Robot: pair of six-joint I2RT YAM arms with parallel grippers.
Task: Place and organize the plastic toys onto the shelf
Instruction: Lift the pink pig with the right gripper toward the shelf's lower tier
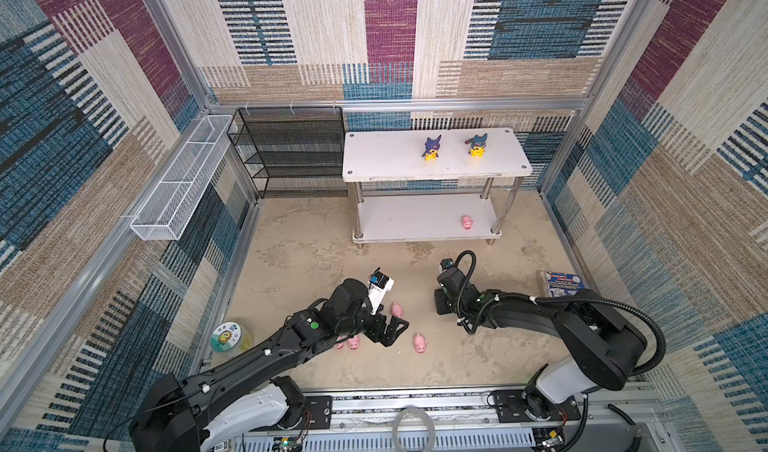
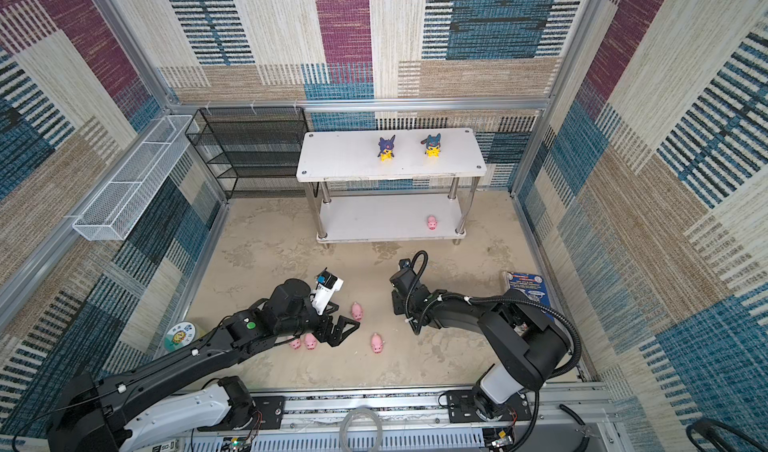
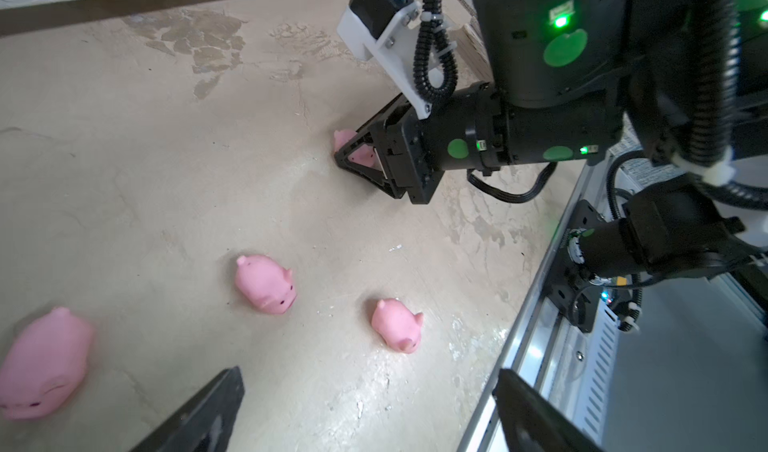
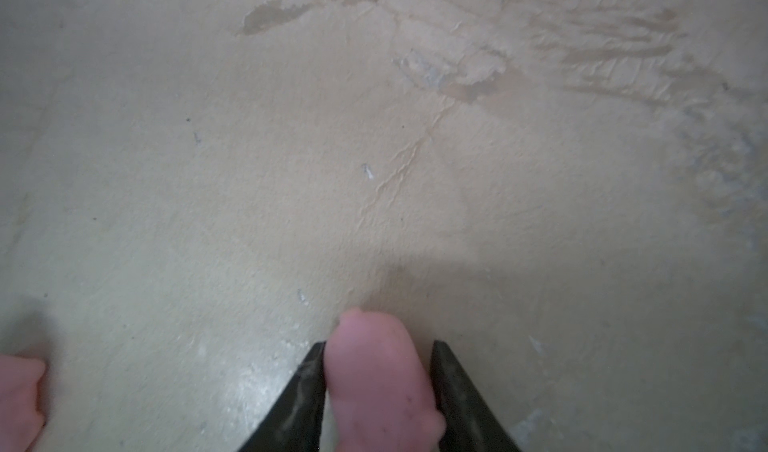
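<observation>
The white shelf (image 1: 382,155) stands at the back. Two yellow hooded figurines (image 1: 432,147) (image 1: 478,144) sit on its top tier and one pink pig (image 1: 467,222) on its lower tier. My right gripper (image 4: 378,344) points down at the floor, shut on a pink pig (image 4: 374,379); the left wrist view shows that pig (image 3: 357,151) between its fingers. In the top views the arm hides it. My left gripper (image 1: 395,331) hangs open and empty over the floor. Loose pigs (image 1: 397,309) (image 1: 420,343) (image 1: 353,342) lie around it.
A green-lidded jar (image 1: 228,338) stands by the left wall. A black mesh rack (image 1: 291,151) is left of the shelf, and a white wire basket (image 1: 178,180) hangs on the left wall. A blue packet (image 1: 561,284) lies at the right wall.
</observation>
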